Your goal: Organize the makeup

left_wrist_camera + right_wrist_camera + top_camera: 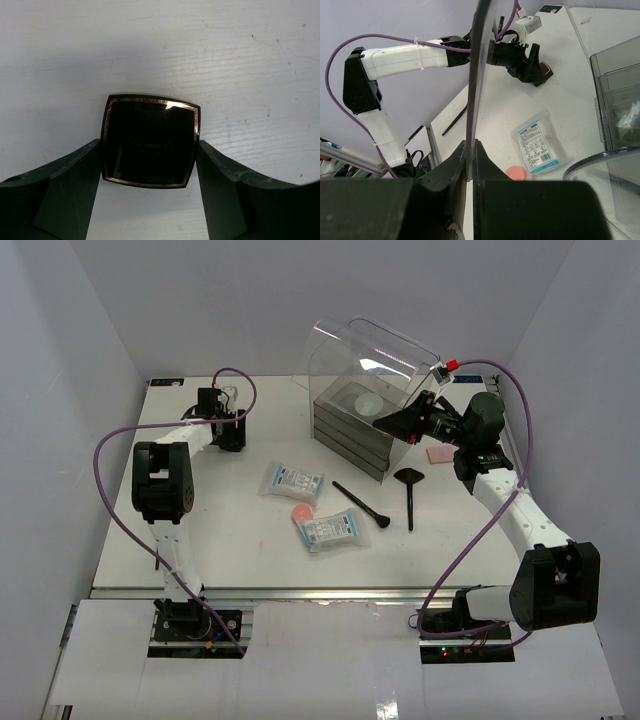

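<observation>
Gold-trimmed black square compact (150, 141) lies on the scuffed white tabletop (240, 60) between the left jaws, contact indeterminate; right jaws pinch the clear lid (360, 350); white walls (60, 340) surround.

Black gold-edged compact (150, 141) between left tool (149, 150) fingers

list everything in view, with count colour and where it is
box: 1, clear with grey drawers, far centre
lid: 1, clear, raised over box
pad: 1, white, in box top
sachets: 2, white-blue, table centre
round puff: 1, pink, between sachets
square puff: 1, pink, right of box
brush: 1, black, right of sachets
fan brush: 1, black, beside brush
compact: 1, black, gold trim, far left
table: 1, white
arms: 2, white-black
left end effector: astride compact
right end effector: shut on lid
</observation>
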{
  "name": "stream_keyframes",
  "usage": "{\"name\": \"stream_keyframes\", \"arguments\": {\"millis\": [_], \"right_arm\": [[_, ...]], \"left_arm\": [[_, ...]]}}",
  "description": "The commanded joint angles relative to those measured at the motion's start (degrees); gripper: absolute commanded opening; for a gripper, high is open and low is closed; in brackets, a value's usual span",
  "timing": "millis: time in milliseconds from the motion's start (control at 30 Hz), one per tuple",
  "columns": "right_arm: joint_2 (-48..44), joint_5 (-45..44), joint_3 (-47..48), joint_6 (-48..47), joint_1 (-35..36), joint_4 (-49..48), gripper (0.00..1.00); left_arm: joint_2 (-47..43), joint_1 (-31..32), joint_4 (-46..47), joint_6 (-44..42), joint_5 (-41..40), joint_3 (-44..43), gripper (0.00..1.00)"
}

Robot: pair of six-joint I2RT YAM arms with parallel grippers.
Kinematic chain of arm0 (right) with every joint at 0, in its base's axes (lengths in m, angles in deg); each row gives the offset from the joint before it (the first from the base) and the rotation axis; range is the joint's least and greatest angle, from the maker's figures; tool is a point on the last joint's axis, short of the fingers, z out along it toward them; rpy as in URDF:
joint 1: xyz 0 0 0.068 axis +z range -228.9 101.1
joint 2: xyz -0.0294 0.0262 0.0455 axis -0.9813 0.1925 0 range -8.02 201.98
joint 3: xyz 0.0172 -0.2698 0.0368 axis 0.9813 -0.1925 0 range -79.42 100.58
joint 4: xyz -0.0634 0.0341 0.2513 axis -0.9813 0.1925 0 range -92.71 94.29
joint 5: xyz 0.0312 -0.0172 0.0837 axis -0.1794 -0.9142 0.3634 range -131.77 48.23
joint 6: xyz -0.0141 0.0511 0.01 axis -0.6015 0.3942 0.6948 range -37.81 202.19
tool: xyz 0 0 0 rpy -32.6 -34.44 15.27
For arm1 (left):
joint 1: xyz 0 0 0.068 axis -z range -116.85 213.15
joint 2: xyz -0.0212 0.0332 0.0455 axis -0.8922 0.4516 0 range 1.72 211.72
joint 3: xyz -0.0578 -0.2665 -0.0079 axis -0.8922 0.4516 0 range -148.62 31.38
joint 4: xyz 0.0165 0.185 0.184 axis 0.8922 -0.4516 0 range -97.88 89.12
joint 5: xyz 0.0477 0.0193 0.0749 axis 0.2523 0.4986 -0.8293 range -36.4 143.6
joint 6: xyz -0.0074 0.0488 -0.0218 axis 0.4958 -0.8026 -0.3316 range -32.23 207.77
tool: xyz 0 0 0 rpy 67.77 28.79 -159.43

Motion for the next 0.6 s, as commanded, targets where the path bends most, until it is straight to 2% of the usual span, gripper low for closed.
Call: {"name": "stream_keyframes", "arguments": {"millis": [0, 67, 167, 233, 400, 567], "right_arm": [[-2.3, 3.6, 0.1, -2.0, 0.9, -5.7, 0.08], [-2.4, 3.6, 0.0, -2.1, 0.9, -5.7, 0.08], [-2.5, 3.6, 0.0, -2.1, 0.9, -5.7, 0.08], [-2.6, 3.6, -0.1, -2.1, 0.9, -5.7, 0.08], [-2.7, 3.6, 0.1, -2.1, 0.9, -5.7, 0.08], [-2.5, 3.7, 0.9, -1.8, 1.1, -5.7, 0.08]], "left_arm": [[1.4, 1.4, -1.1, 1.3, -4.5, -1.7, 0.67], [1.2, 1.8, -1.1, 2.0, -5.0, -1.5, 0.59], [-0.8, 2.2, -0.9, 4.8, -4.2, -0.8, 0.39], [-3.4, 2.2, -0.1, 6.6, -0.7, 0.5, 0.26], [-14.6, 2.8, 8.8, 13.2, 8.4, 9.7, 0.22], [-25.6, 4.8, 30.9, 25.3, 23.6, 26.9, 0.2]]}}
